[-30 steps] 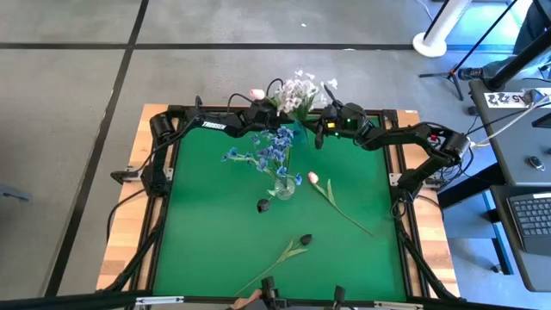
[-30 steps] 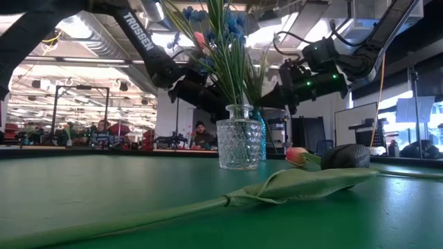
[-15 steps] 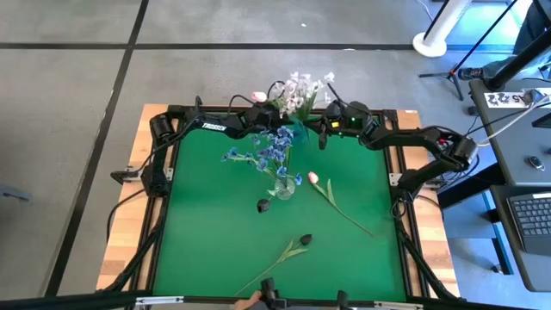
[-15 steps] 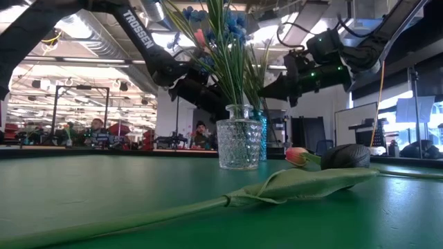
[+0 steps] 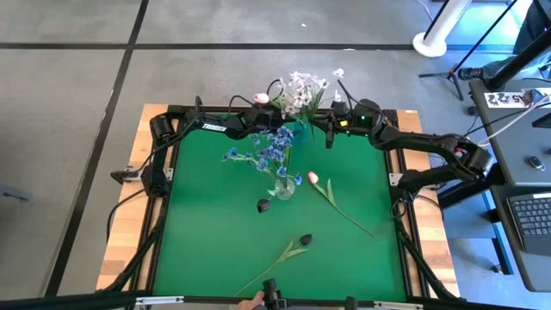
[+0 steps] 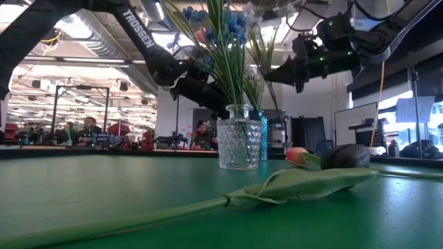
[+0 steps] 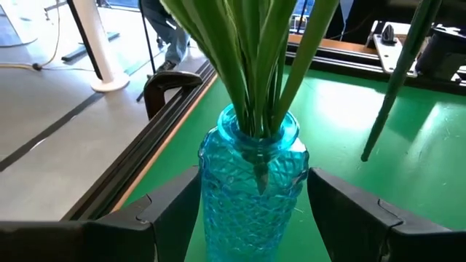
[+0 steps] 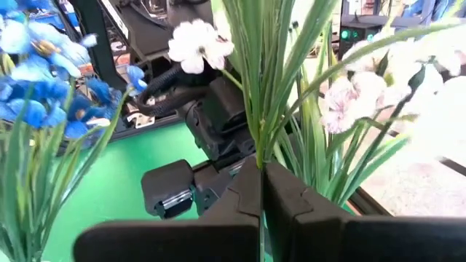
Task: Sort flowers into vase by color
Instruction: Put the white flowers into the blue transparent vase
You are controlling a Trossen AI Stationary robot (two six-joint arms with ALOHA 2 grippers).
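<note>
**Ann:** Two vases are in play. Starting from the left, what's each arm doing?

**Ben:** At the table's far edge, the left pincer (image 7: 251,211) stands spread wide either side of the blue vase (image 7: 251,185), not pressing it as far as I can see, perhaps steadying it. That vase already holds a bunch of green stalks (image 7: 258,65).

**Ann:** And mid-table?

**Ben:** The clear vase (image 5: 283,186) carries the blue flowers (image 5: 267,151). Near it, loose on the green, lie a dark tulip (image 5: 263,205) and a pink tulip (image 5: 313,178); another dark tulip (image 5: 305,239) lies toward the near edge.

**Ann:** The right side?

**Ben:** The right pincer (image 8: 261,185) is clenched on thin stalks of the white flowers (image 5: 303,89), just above the blue vase at the far edge.

**Ann:** So which step is this?

**Ben:** Seating the white spray in the blue vase, I'd judge. Next it needs the stalks lowered fully into the neck, then the fingers released; the tulips remain unsorted.
</note>
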